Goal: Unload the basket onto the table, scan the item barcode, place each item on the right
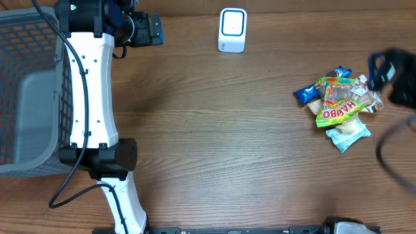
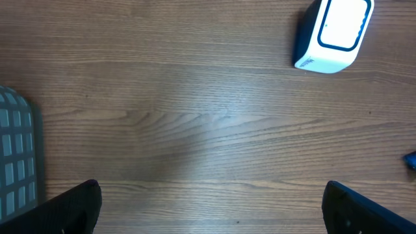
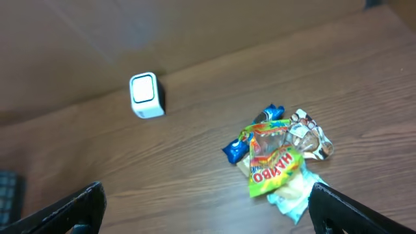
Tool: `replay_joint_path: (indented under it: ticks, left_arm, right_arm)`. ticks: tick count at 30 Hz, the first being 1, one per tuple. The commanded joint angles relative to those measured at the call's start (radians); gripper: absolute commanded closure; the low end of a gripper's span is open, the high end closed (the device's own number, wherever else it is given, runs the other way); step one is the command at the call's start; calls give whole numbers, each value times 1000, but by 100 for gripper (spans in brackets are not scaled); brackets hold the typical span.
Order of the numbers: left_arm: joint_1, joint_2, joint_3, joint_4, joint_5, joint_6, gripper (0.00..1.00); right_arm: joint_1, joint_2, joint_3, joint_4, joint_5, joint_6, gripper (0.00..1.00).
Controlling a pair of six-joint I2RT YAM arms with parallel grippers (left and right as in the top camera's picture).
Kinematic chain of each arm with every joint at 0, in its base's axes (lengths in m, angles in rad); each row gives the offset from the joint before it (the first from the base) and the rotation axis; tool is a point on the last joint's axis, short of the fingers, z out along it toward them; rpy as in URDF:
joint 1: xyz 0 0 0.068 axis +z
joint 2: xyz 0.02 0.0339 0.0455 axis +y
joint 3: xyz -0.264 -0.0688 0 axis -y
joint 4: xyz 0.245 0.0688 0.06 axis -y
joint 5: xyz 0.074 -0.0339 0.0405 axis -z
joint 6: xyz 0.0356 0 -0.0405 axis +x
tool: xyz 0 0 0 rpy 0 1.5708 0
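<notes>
Brown wood-grain table (image 1: pixel 227 130) lies under everything. A grey plastic mesh basket (image 1: pixel 26 97) sits behind and beside the left gripper (image 2: pixel 211 211); one corner shows at the left edge of the left wrist view. Left gripper: fingers spread wide, nothing between them, bare wood below. A heap of crinkly snack packets (image 3: pixel 305 143) lies ahead of the right gripper (image 3: pixel 208 208), nearer its right-side finger and apart from both. Right gripper: fingers spread wide, holding nothing; blurred in the overhead view. A small white box scanner with blue-rimmed face (image 2: pixel 331 32) stands ahead of the left gripper, off to the right. In the heap, a yellow-green Haribo bag (image 3: pixel 270 170) lies on top, with a blue wrapper (image 3: pixel 234 151) at the scanner-side edge.
</notes>
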Motion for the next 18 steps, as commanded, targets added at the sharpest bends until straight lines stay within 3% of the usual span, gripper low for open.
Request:
replay_joint_path:
  ticks: [1,13,18]
  left_arm:
    - [3,10,5,1,-3,-3,0]
    - [4,10,5,1,-3,-3,0]
    - [3,10,5,1,-3,-3,0]
  right_arm:
    - [2,-67,8,-26,-15,-3,0]
    - [2,-276,8,-46,141,46,0]
    - [3,-285,-8,-60,235,46,0]
